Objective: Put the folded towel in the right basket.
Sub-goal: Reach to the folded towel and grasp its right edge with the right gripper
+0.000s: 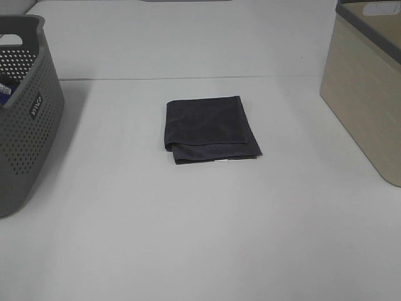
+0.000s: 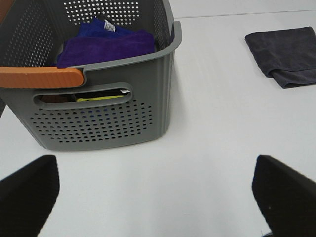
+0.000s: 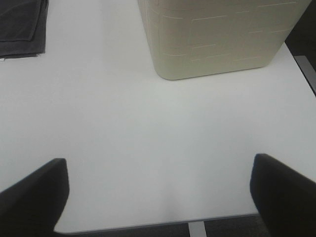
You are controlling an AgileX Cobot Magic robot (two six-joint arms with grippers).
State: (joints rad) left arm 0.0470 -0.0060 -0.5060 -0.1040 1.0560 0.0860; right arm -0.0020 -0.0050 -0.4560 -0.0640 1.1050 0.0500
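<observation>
The folded dark grey towel [image 1: 210, 128] lies flat in the middle of the white table. It also shows in the left wrist view [image 2: 286, 54] and at the edge of the right wrist view [image 3: 22, 24]. The right basket [image 1: 369, 88] is beige and stands at the table's right side; the right wrist view shows its wall [image 3: 217, 34]. My left gripper [image 2: 155, 197] is open and empty, near the table's front left. My right gripper [image 3: 158, 197] is open and empty, near the front right. Neither gripper shows in the exterior high view.
A grey perforated basket [image 1: 25, 113] stands at the left; the left wrist view shows its wall [image 2: 103, 118], purple and blue towels [image 2: 106, 44] inside and an orange handle [image 2: 39, 77]. The table's front edge [image 3: 148, 225] lies under my right gripper.
</observation>
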